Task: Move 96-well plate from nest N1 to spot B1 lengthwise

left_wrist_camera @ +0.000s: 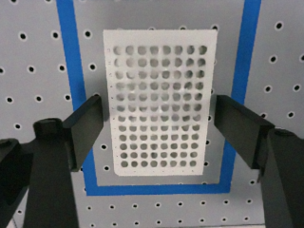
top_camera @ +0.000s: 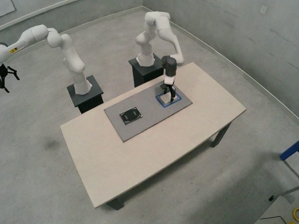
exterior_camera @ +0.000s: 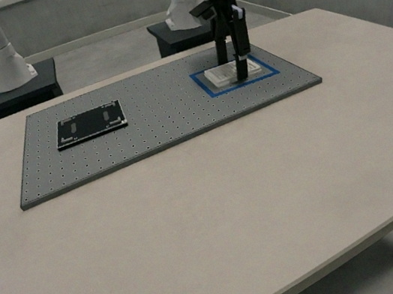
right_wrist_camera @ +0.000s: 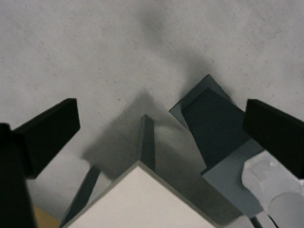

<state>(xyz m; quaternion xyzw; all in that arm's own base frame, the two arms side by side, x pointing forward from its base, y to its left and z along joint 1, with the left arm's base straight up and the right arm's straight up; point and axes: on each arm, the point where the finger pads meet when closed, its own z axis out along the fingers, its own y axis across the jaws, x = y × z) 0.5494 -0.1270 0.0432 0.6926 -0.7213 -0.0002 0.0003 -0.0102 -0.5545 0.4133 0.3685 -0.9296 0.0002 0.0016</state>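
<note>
The white 96-well plate [top_camera: 165, 98] [exterior_camera: 217, 74] [left_wrist_camera: 159, 102] lies flat inside the blue taped outline [top_camera: 173, 102] [exterior_camera: 202, 86] [left_wrist_camera: 159, 190], its long sides roughly along the outline's long sides. The outline's far end is out of the left wrist view. My left gripper [top_camera: 168, 95] [exterior_camera: 233, 70] [left_wrist_camera: 159, 110] is partly open, pointing down, with one finger beside each long side of the plate and a narrow gap at each. The black plate nest [top_camera: 131, 115] [exterior_camera: 90, 123] is empty. My right gripper [top_camera: 12, 85] [right_wrist_camera: 161, 113] is wide open and empty, off the table over the floor.
A grey perforated board [top_camera: 149, 113] [exterior_camera: 157, 128] carries the nest and the outline. It lies on the beige table [top_camera: 145, 156] [exterior_camera: 201, 218], near the edge by the arm pedestals. A blue-framed object [top_camera: 289, 150] stands off the table at the far right.
</note>
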